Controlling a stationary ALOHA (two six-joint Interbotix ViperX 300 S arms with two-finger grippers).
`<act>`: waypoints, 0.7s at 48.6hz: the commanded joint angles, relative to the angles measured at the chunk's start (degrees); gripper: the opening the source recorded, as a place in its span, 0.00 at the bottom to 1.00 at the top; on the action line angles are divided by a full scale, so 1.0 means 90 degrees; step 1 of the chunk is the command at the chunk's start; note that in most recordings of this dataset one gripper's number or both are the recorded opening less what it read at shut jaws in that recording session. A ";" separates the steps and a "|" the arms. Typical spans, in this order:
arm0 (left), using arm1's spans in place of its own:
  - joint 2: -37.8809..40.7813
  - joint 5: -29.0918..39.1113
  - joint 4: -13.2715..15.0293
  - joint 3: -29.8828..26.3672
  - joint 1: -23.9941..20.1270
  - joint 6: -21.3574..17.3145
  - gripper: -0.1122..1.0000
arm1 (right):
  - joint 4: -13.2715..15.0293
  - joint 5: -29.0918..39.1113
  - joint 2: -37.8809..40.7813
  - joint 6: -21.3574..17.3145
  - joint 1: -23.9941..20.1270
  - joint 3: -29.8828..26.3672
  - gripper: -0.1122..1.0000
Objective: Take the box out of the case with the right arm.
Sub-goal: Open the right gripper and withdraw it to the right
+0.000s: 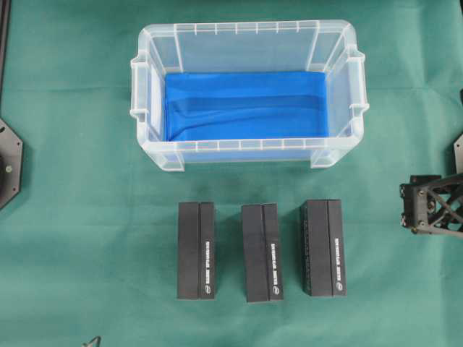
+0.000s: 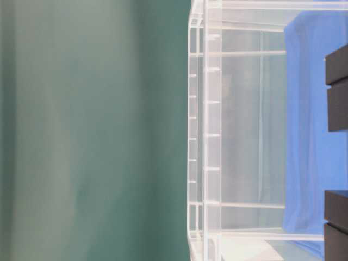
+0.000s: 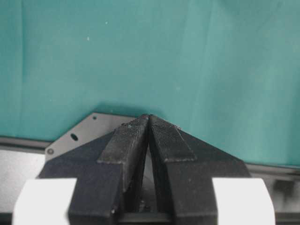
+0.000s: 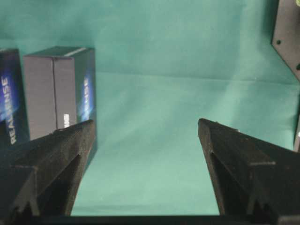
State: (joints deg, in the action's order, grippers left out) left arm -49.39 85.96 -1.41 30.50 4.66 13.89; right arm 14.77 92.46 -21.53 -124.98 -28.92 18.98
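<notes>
The case (image 1: pixel 246 27) is a clear plastic bin at the back of the green cloth, holding only a blue sheet (image 1: pixel 246 105). Three black boxes (image 1: pixel 197 250) (image 1: pixel 262 251) (image 1: pixel 323 247) stand in a row on the cloth in front of it, outside the case. My right gripper (image 1: pixel 406 208) hovers at the right edge, apart from the nearest box. In the right wrist view my right gripper (image 4: pixel 145 124) is open over bare cloth, with two boxes (image 4: pixel 58 89) to its left. My left gripper (image 3: pixel 148 116) is shut on nothing.
A black mounting plate (image 1: pixel 7 163) lies at the left edge of the table. Another dark plate (image 4: pixel 288 28) shows at the top right of the right wrist view. The table-level view shows the case wall (image 2: pixel 206 136) and box ends (image 2: pixel 337 95).
</notes>
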 commanded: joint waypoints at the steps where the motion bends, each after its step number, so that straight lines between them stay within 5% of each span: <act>1: 0.0029 -0.0020 -0.0020 -0.0059 0.0010 -0.0010 0.12 | 0.0039 -0.0020 -0.0117 0.0049 0.0156 -0.0039 0.89; 9: 0.0020 -0.0020 -0.0020 -0.0059 0.0010 -0.0010 0.12 | 0.0059 -0.0098 -0.0312 0.0654 0.0693 0.0078 0.89; 34: 0.0020 -0.0020 -0.0020 -0.0068 0.0010 -0.0020 0.12 | 0.0029 -0.0850 -0.0654 0.3809 0.3574 0.0244 0.89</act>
State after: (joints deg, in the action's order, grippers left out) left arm -49.39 85.96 -1.41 30.50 4.66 13.80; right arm 15.03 86.13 -26.81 -92.90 0.26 21.71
